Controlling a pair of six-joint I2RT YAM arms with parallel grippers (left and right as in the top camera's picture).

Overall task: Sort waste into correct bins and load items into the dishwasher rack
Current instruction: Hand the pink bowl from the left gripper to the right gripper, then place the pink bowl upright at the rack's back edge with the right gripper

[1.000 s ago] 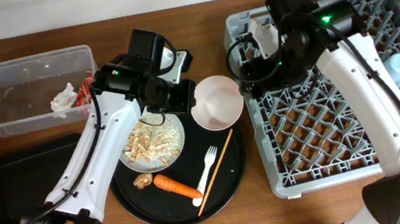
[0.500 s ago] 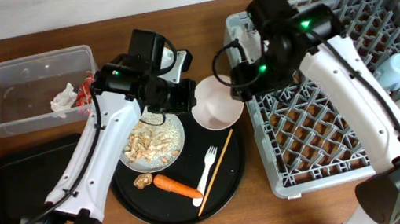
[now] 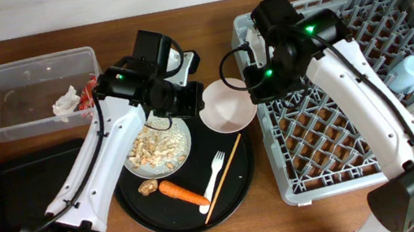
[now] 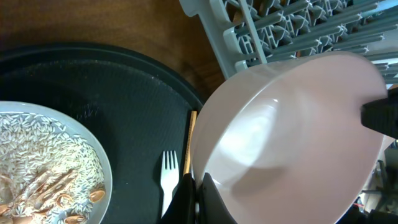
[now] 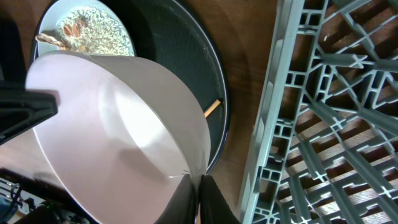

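We are holding one bowl with two arms: the left gripper (image 3: 192, 100) and the right gripper (image 3: 254, 86) are both pinching the pinkish-white bowl (image 3: 225, 107).

Nearest us, the orange carrot (image 3: 183, 193), small brown lump (image 3: 147, 188), white fork (image 3: 214, 176) and chopstick (image 3: 224, 175) are lying on the round black tray (image 3: 238, 189). Behind them the plate (image 3: 185, 136) is carrying rice scraps (image 3: 154, 147). Further, the bowl is sitting between plate and dishwasher rack (image 3: 354, 110), each pair of jaws squeezing narrowly on the rim at its own side. Farthest, we are seeing the napkin (image 3: 65, 102) and red wrapper (image 3: 88, 92) lying in the clear tub (image 3: 12, 79).
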